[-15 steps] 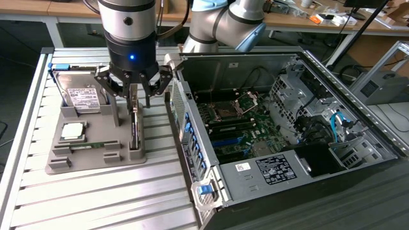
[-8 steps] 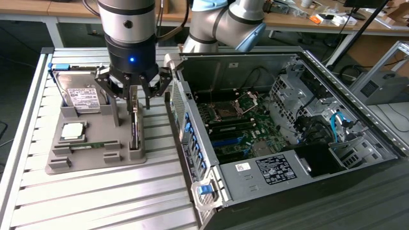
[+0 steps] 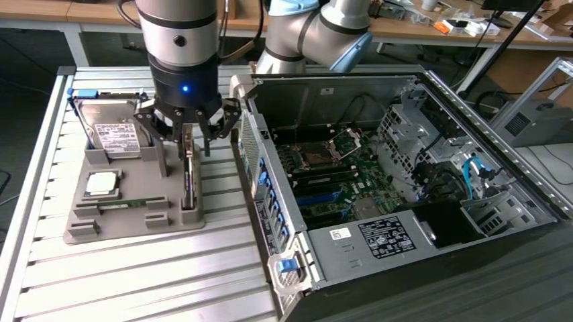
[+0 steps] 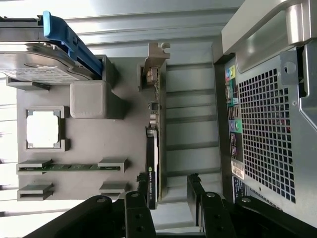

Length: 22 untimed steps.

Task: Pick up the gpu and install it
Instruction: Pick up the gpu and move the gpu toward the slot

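The gpu point(image 3: 190, 180) stands on edge in a slot of the grey holder point(image 3: 125, 228), at the side nearest the computer case. In the wrist view the gpu point(image 4: 154, 134) is a thin dark card with a silver end bracket point(image 4: 157, 54). My gripper point(image 3: 188, 134) hangs right over it, open. Its black fingers point(image 4: 137, 198) stand on either side of one end of the card, which sits in the gap of the gripper point(image 4: 166, 194). Nothing is held.
The holder also carries a silver hard drive point(image 3: 115, 137) with a blue rail, a square processor point(image 3: 101, 184) and a green memory stick point(image 3: 134, 203). The open computer case point(image 3: 501, 201) with its motherboard point(image 3: 331, 174) stands close on the exterior view's right, on a slatted metal table point(image 3: 143, 282).
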Each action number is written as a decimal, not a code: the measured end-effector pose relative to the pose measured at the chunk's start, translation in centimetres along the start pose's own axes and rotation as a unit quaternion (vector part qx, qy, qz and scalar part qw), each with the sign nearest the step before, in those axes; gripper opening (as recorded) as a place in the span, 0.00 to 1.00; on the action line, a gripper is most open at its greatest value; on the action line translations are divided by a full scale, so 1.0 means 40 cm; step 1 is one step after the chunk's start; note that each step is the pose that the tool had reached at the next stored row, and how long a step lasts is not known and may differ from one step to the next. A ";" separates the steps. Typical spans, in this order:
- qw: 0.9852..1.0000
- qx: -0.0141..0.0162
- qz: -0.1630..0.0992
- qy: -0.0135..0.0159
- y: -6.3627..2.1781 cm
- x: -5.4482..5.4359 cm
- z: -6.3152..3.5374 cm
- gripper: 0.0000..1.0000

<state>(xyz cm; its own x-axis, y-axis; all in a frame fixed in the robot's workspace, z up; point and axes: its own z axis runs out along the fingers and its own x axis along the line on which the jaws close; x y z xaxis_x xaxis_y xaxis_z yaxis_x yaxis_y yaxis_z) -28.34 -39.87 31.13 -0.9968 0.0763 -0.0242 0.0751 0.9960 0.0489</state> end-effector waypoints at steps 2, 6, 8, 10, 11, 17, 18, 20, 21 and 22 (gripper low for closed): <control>1.000 0.000 0.000 0.000 0.000 0.000 0.003 0.44; 1.000 0.000 0.000 0.000 0.000 0.000 0.008 0.44; 1.000 0.000 0.000 0.000 -0.001 0.000 0.011 0.44; 1.000 0.000 0.000 0.000 -0.001 0.001 0.016 0.44; 1.000 0.000 0.000 0.000 -0.001 0.001 0.017 0.44; 1.000 0.000 0.000 0.000 -0.001 0.001 0.025 0.44; 1.000 0.000 0.000 0.000 -0.001 0.001 0.028 0.44; 1.000 0.000 0.000 0.000 -0.002 0.001 0.032 0.44; 1.000 0.000 0.000 0.000 -0.002 0.001 0.033 0.44; 1.000 0.000 0.000 0.000 -0.002 0.001 0.034 0.44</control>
<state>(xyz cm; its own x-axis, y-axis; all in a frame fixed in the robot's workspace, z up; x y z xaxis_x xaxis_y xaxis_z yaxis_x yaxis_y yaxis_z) -28.35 -39.88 29.76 -0.9968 0.0763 -0.0241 0.0751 0.9960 0.0488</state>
